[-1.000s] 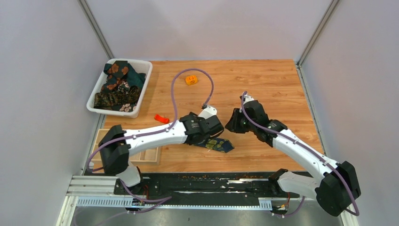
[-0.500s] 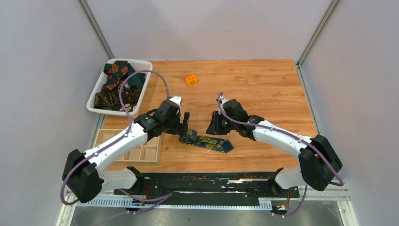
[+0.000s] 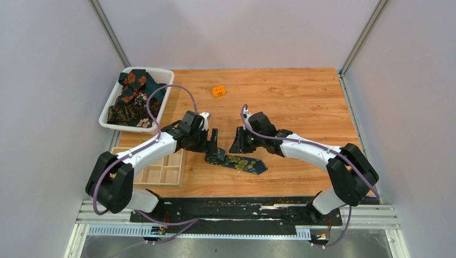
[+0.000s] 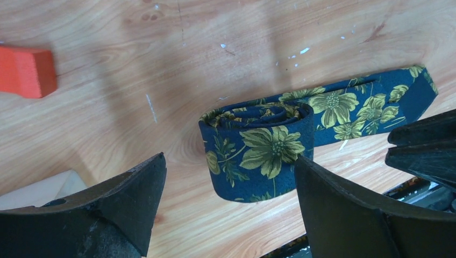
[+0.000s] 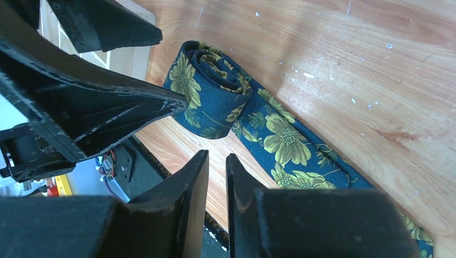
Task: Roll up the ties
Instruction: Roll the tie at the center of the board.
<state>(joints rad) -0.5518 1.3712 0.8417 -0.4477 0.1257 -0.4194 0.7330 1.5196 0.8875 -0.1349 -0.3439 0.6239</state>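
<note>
Left gripper (image 4: 230, 164) came down; rolled tie (image 4: 258, 156) lies between its open jaws.

The left arm (image 3: 146, 153) and right arm (image 3: 309, 152) share one build: smooth white link shells joined by bulky black joint housings (image 3: 110, 185). A purple cable (image 3: 173, 87) arcs off each, one at centre left of the overhead frame, one just right of centre. The left hand (image 3: 214, 141) and right hand (image 3: 235, 144) are black. Close up, the fingers (image 4: 349, 215) are matte black wedges with scuffed, grey-worn edges and grainy faces.
</note>
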